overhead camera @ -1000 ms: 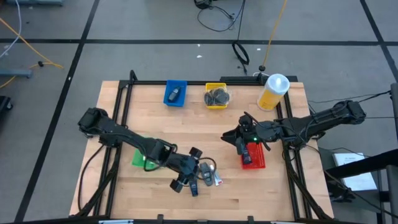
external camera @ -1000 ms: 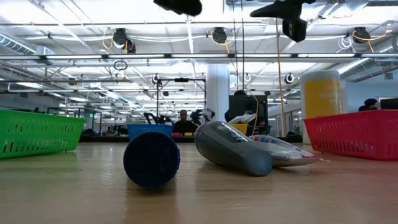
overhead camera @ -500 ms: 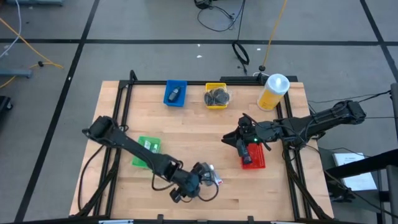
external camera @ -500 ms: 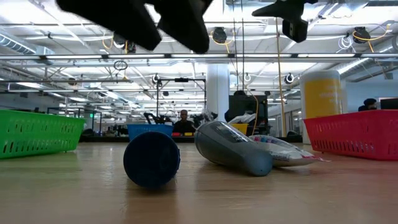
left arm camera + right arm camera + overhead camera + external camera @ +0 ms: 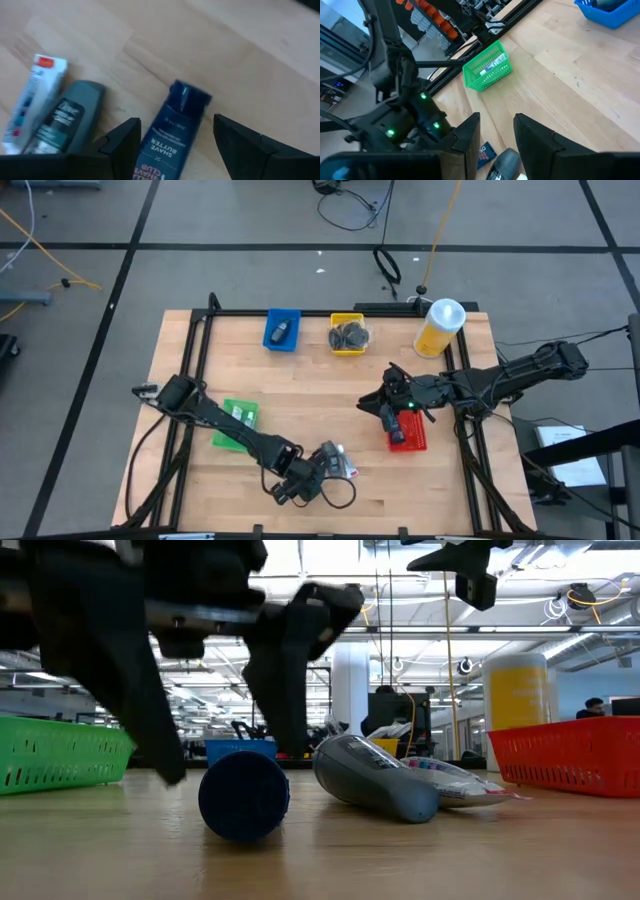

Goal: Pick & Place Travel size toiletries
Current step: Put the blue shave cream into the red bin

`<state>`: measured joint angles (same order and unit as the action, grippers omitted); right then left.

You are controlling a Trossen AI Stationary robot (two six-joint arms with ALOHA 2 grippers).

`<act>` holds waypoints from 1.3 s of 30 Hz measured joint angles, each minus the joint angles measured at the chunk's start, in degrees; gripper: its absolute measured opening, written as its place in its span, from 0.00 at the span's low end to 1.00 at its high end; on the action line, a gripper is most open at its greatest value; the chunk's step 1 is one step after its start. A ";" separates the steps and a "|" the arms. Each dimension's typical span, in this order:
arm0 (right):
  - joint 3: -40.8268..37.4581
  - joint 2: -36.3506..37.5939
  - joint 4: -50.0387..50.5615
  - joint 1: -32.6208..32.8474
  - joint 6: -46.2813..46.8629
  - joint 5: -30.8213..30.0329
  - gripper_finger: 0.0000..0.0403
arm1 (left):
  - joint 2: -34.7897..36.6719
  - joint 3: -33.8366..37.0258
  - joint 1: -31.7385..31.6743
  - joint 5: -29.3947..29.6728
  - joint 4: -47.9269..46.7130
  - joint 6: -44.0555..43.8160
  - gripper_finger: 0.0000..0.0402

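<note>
You see the left claw (image 5: 215,755) spread, fingers straddling the dark blue bottle (image 5: 244,796) lying on the table (image 5: 400,860).

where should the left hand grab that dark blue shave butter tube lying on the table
Grip the blue tube across its round body, coming straight down from above. It lies flat on the wood, and the left hand is open with a finger on either side. The grey bottle lies close beside it, so keep that finger tight to the tube.

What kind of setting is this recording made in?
Probably a robotics lab in an open industrial hall: a wooden table in a black frame on a concrete floor, exposed ceiling lights and ducts, and workstations behind.
</note>
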<state>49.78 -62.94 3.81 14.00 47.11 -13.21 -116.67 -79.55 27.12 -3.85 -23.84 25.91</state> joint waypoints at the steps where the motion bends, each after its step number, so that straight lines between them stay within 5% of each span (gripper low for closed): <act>1: 0.00 0.00 -0.04 0.00 0.03 0.00 0.27 | -0.40 0.00 -0.16 -0.23 -0.08 0.30 0.61; 20: 0.00 0.00 0.83 0.00 0.86 -0.20 0.27 | -2.20 -0.07 -4.60 -5.54 -5.93 4.26 0.60; 29: 0.00 0.00 0.82 -0.02 0.83 -0.55 0.27 | -2.19 -0.07 -2.88 -6.93 -6.18 2.59 0.35; 39: 0.00 0.00 0.83 -0.02 0.46 -0.42 0.27 | -0.60 0.10 -2.28 -6.70 -6.71 -16.17 0.21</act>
<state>49.78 -62.94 4.64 13.98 47.57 -13.63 -117.26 -79.45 24.84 -10.54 -30.55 9.73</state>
